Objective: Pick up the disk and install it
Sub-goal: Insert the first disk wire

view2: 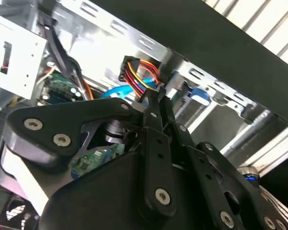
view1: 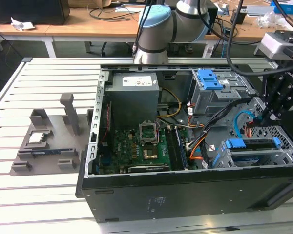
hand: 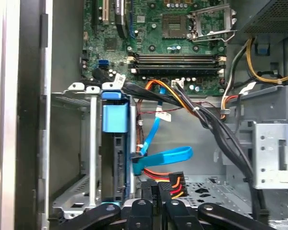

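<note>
The disk lies in the lower drive cage at the exterior view's right, with its blue bracket along the top. In the first wrist view the disk stands on edge in that cage under the bracket's blue tab. My gripper hangs inside the case just beyond the cage, apart from the disk. Its black fingers are shut together, and their tips are at a black connector with red, yellow and orange wires. In the second wrist view the gripper points at the same wires.
A blue flat cable loops beside the cage, and a black cable bundle crosses the case. The upper cage with a blue plastic piece, the motherboard and the power supply fill the case. A grey fixture sits outside at the left.
</note>
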